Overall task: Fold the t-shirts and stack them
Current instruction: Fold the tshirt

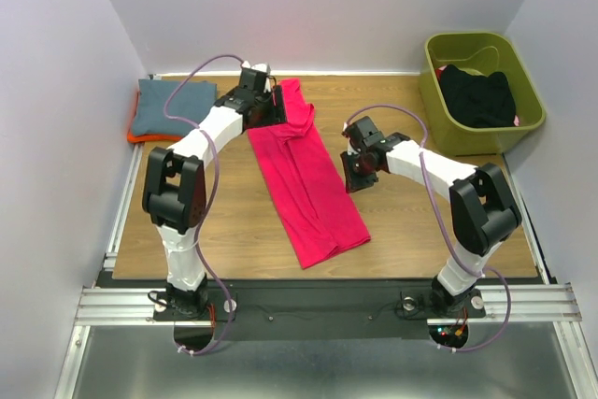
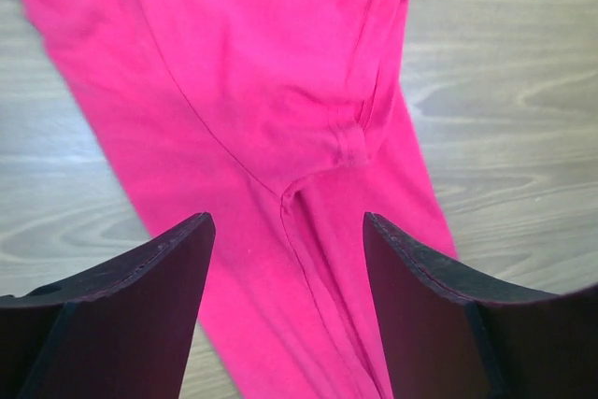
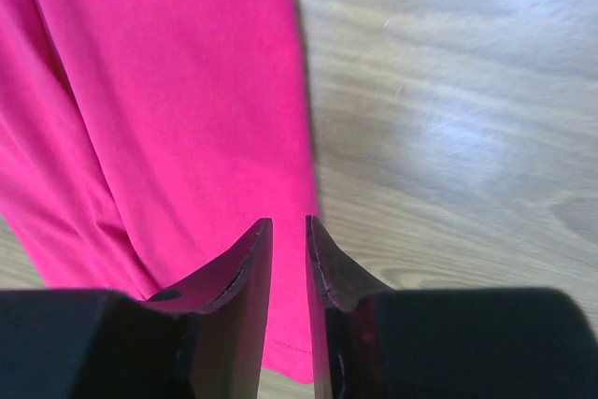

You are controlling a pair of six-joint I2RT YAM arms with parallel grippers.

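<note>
You are looking at a light wooden tabletop (image 1: 234, 231) that is sitting inside a small booth of plain pale walls (image 1: 327, 7), with an aluminium rail (image 1: 327, 298) running along its near edge. The bright pink t-shirt (image 1: 308, 184) is lying in the middle of the wood as a long narrow band, slanting from the far middle toward the near right. In the far left corner the blue-grey t-shirt (image 1: 173, 107) is resting folded on the orange t-shirt (image 1: 140, 137), of which only an edge is showing. In the far right corner an olive-green bin (image 1: 472, 140) is standing beside the wall, and the black garment (image 1: 476, 95) is lying inside it. Your left fingers (image 2: 140, 306) are standing wide apart above the sleeve seam at the far end of the pink t-shirt. Your right fingers (image 3: 224, 315) are standing only narrowly apart over the right edge of the same shirt, and the cloth below is showing through the gap.
</note>
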